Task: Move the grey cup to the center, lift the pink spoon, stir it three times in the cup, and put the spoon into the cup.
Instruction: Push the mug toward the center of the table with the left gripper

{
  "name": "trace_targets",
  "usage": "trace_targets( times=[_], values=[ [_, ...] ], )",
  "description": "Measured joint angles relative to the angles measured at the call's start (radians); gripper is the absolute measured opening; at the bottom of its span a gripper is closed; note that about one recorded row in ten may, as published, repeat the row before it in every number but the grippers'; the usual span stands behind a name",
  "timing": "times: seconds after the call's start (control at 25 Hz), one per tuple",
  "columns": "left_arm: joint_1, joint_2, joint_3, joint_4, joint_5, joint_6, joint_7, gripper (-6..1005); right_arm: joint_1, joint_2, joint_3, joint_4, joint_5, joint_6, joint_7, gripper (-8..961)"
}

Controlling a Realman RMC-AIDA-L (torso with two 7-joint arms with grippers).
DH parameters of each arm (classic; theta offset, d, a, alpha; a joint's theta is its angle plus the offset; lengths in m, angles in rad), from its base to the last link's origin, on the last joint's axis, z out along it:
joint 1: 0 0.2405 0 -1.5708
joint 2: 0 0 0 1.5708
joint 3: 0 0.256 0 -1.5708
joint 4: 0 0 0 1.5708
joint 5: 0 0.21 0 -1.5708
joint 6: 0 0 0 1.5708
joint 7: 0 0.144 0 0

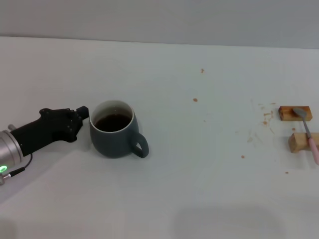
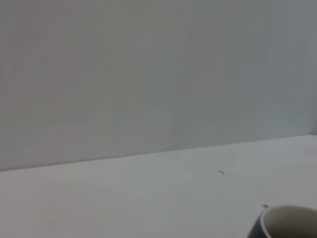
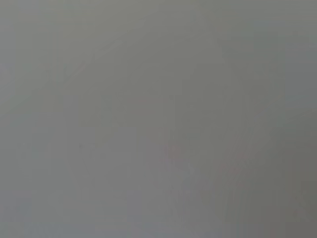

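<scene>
I have the left gripper (image 1: 83, 113) low on the table (image 1: 199, 189), just beside the grey cup (image 1: 115, 130); I cannot tell how its jaws stand. The pink spoon (image 1: 309, 133) rests across 2 wooden blocks (image 1: 295, 113) far right.

White table (image 1: 199, 189) fills most of the head view; pale grey wall (image 1: 159, 17) behind it. Two small tan wooden blocks at the far right edge: one (image 1: 289, 113) farther back, one (image 1: 299, 143) nearer, slightly apart. Scattered brown specks (image 1: 195, 100) and faint smears (image 1: 266, 117) dot the surface between centre and blocks.
</scene>
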Motion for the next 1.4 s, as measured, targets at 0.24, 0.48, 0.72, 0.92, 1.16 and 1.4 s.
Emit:
trace_targets(
  times=[0.24,0.48,0.72,0.92,1.16,1.4],
  values=[
    [-0.010,-0.011,0.024,0.002,0.000,0.001,-0.005,9,-0.006,0.001,0.000,0.002,0.000,0.000,0.000,620],
    [-0.031,-0.036,0.064,0.005,0.000,-0.002,-0.013,10,-0.009,0.001,0.000,0.003,0.000,0.001,0.000,620],
    [-0.056,-0.062,0.085,0.008,0.000,-0.005,-0.016,12,-0.012,0.001,0.000,0.002,0.000,0.002,0.000,620],
    [-0.073,-0.079,0.098,0.008,0.000,-0.003,-0.017,13,-0.014,0.000,0.000,0.001,0.000,0.002,0.000,620],
    [-0.090,-0.097,0.116,0.008,0.000,-0.003,-0.019,15,-0.019,-0.001,0.000,0.000,0.000,0.002,0.000,620],
    [-0.102,-0.106,0.124,0.004,0.000,-0.004,-0.026,16,-0.022,-0.001,0.000,0.000,0.000,0.001,0.000,620]
  ],
)
